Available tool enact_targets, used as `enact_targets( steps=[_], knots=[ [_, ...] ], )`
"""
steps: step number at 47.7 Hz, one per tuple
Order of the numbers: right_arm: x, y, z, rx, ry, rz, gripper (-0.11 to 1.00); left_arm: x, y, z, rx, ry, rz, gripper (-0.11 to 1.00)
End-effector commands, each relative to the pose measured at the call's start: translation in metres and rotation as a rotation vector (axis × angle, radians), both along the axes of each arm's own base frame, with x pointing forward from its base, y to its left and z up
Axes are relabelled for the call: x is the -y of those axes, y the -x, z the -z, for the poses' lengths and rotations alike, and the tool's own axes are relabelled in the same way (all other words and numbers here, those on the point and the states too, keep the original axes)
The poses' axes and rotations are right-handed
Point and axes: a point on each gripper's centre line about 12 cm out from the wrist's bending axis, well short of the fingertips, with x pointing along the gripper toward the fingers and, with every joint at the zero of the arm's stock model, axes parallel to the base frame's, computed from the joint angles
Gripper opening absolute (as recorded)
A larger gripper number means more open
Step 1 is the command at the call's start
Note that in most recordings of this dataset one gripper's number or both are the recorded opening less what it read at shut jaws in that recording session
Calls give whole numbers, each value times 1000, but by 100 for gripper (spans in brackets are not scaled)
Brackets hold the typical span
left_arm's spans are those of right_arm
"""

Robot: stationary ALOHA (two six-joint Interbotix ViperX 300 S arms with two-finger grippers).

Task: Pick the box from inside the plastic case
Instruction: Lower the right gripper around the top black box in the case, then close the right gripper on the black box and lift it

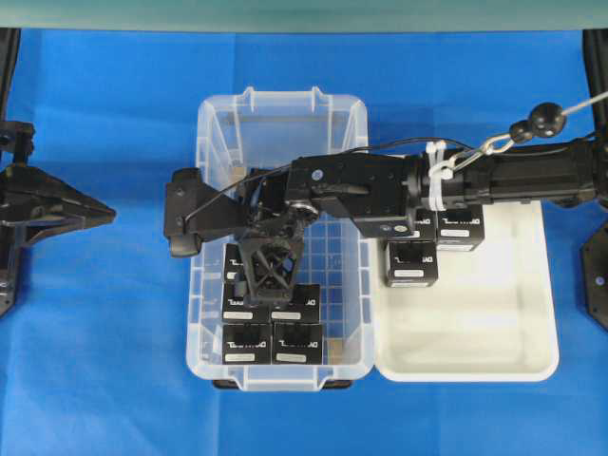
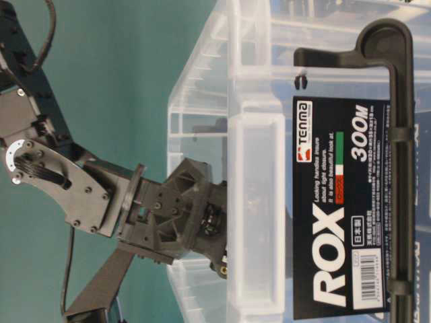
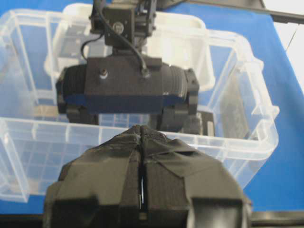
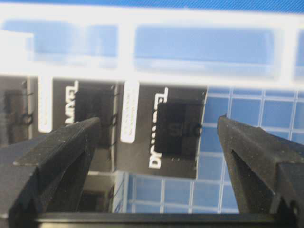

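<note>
You see a blue counter (image 1: 104,332) filling the frame, a white tray (image 1: 475,332) at the lower right, and three black boxes (image 1: 411,263) resting in its upper left corner.

A black gripper (image 2: 202,222) assembly sits against the clear plastic case (image 2: 256,134), beside a ROX package (image 2: 337,222).

"TENMA", "ROX" and "300M" on the black sticker (image 2: 340,208) of the plastic case (image 2: 252,222)

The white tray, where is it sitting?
In the overhead view the white tray sits on the blue cloth at the right, right beside the plastic case, with black boxes in its far part under the right arm.
</note>
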Motion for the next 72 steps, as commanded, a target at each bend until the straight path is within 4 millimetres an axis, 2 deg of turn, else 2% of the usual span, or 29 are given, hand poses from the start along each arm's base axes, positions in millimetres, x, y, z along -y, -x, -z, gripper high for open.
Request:
enact_targets(
  steps=[1, 24, 47, 53, 57, 61, 65, 72],
  knots=[
    [1, -2, 1, 10, -2, 4, 99, 0, -2, -13, 32, -2, -1, -6],
    [15, -2, 13, -8, 6, 18, 99, 0, 1, -16, 47, -4, -1, -6],
    [24, -2, 34, -40, 23, 26, 99, -1, 1, -16, 49, -5, -3, -6],
    [25, -4, 27, -10, 26, 30, 93, 0, 1, -16, 49, -4, -1, -6],
    [25, -5, 16, 12, 28, 31, 78, -1, 1, -16, 49, -4, -3, -6],
    [27, -5, -5, 58, 33, 36, 61, -1, 2, -17, 52, -4, -3, -6],
    [32, -4, -24, 91, 36, 47, 61, -1, 3, -18, 57, -3, -3, -6],
    [51, 8, -59, 118, 33, 90, 61, -1, 4, -20, 64, -4, -3, -6]
  ],
)
